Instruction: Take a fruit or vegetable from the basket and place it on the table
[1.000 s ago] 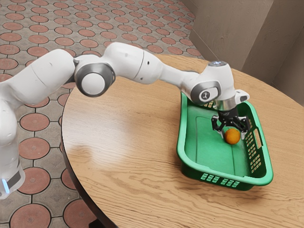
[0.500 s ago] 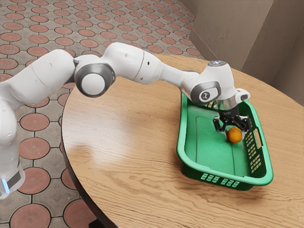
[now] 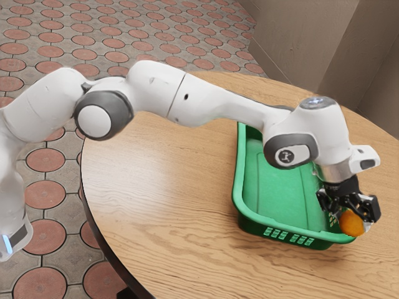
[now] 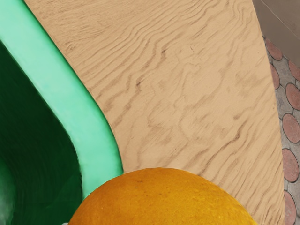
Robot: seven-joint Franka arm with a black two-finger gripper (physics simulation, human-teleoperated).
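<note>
And here's the round light-brown table (image 3: pixel 156 218): wood by its look, wavy grain running across, a soft satin sheen on top. The green openwork basket (image 3: pixel 239 187) looks like smooth plastic, its rim faintly glossy. The round orange fruit (image 4: pixel 161 199) shows finely pitted peel! The white rounded arm (image 3: pixel 153 93) gleams smooth; the red-and-grey paved floor (image 3: pixel 45 195) looks like rough, matt stone.
</note>
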